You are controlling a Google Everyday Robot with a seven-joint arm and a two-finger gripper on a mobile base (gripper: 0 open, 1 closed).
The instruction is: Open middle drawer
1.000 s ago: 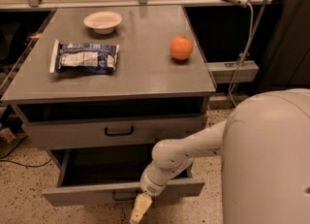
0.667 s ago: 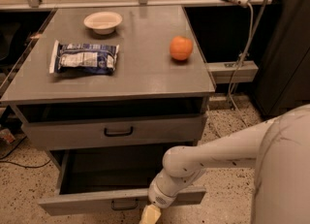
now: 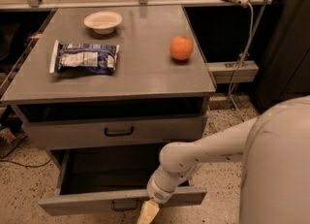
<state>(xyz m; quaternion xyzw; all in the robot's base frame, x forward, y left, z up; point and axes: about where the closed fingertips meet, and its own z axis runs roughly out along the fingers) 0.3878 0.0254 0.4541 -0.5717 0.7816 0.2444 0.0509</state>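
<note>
pincer [image 3: 147,212], open, at pulled-out grey middle drawer [image 3: 82,202] beside its black handle [image 3: 125,205].

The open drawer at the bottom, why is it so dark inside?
In the camera view, light seems to come from above, so the tabletop shades the inside of the middle drawer; the gripper, at that drawer's front near the picture's bottom, sits in dimmer light.

"Is anything showing words you can read?"

"No. The blue bag [image 3: 85,57] is lying on the left of the grey cabinet [image 3: 145,80] top. It is showing white print, but I cannot make it out."

"And the gripper?"

"The gripper [image 3: 147,212] is hanging low in front of the grey cabinet."
</note>
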